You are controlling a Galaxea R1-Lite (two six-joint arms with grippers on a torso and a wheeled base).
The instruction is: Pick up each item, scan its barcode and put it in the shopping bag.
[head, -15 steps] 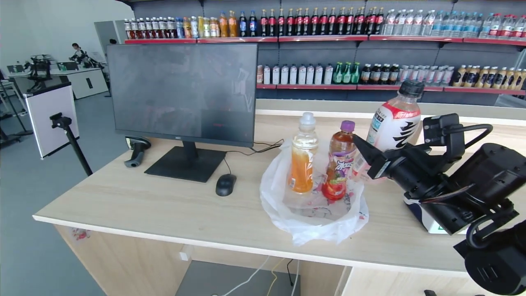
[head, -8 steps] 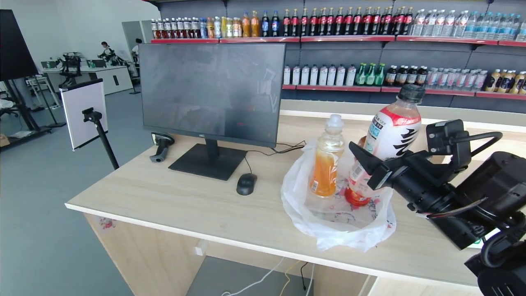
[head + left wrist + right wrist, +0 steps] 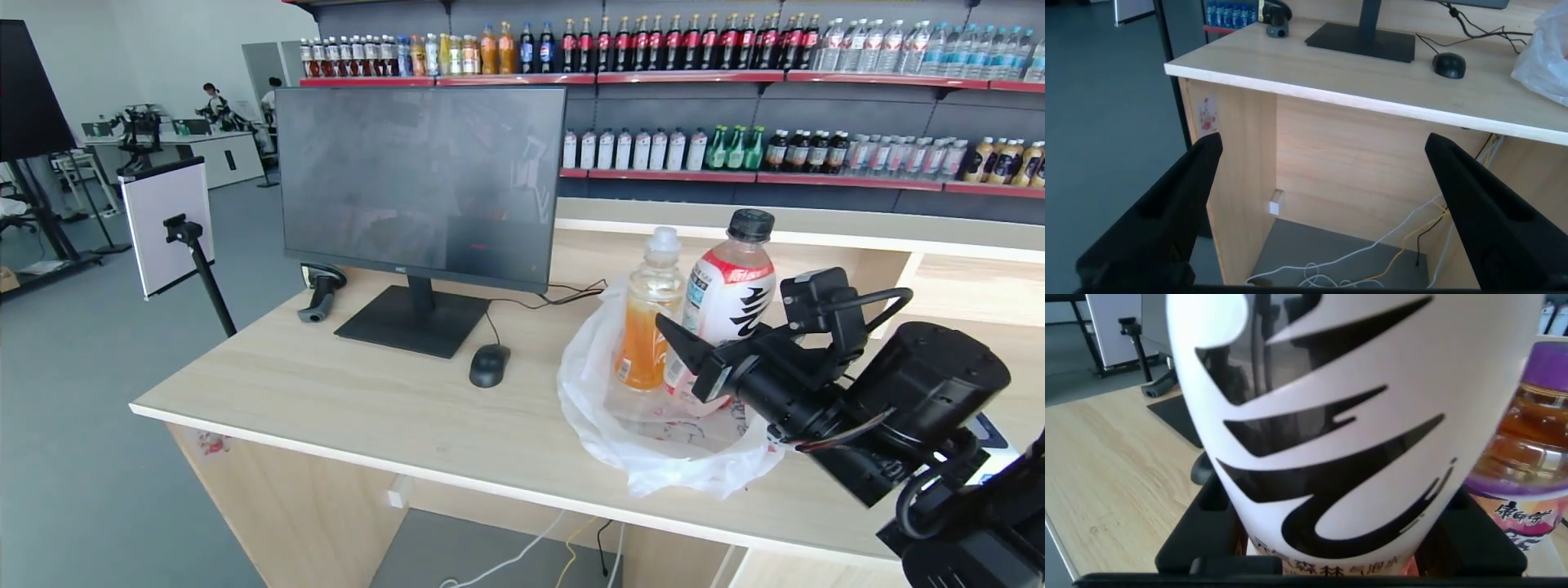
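My right gripper is shut on a white-labelled bottle with a black cap, held upright with its base down in the mouth of the white shopping bag. An orange drink bottle stands in the bag just to its left. In the right wrist view the white bottle sits between my fingers, with a purple-capped bottle close behind it. The barcode scanner stands beside the monitor. My left gripper hangs open in front of the desk, just above the level of its top.
A monitor and mouse sit on the desk left of the bag, with cables behind. Shelves of bottles line the back wall. A white box lies at the desk's right end.
The head camera shifted between the first two frames. Since half a second ago my right gripper has carried the white bottle down and left into the bag, hiding the purple-capped bottle.
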